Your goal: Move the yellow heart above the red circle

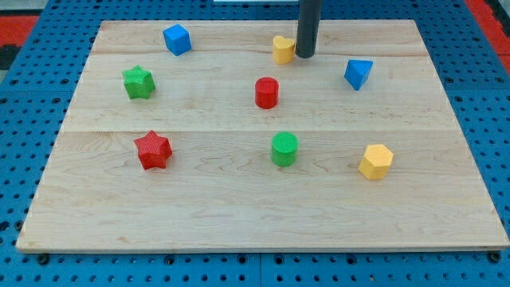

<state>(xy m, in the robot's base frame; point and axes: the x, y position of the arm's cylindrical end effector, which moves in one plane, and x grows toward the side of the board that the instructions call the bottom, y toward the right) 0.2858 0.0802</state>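
Camera view: my tip (306,56) touches the yellow heart (282,49).
No jaws show; red circle (267,92) sits just below, in from the table (239,215) top edge.

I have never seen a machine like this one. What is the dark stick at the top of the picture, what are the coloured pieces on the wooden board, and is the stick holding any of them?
The dark stick is the end of a robot arm. It has no hand, so it holds nothing; its lower end, my tip, only slides on the wooden board and pushes pieces.

There is one camera; it looks down on the board at a slant.

My tip stands right beside the yellow heart, on its right in the view. Below the heart is the red circle.

The other blocks: a blue cube at the view's top left, a green star, a red star, a green circle, a yellow hexagon and a blue triangular block.
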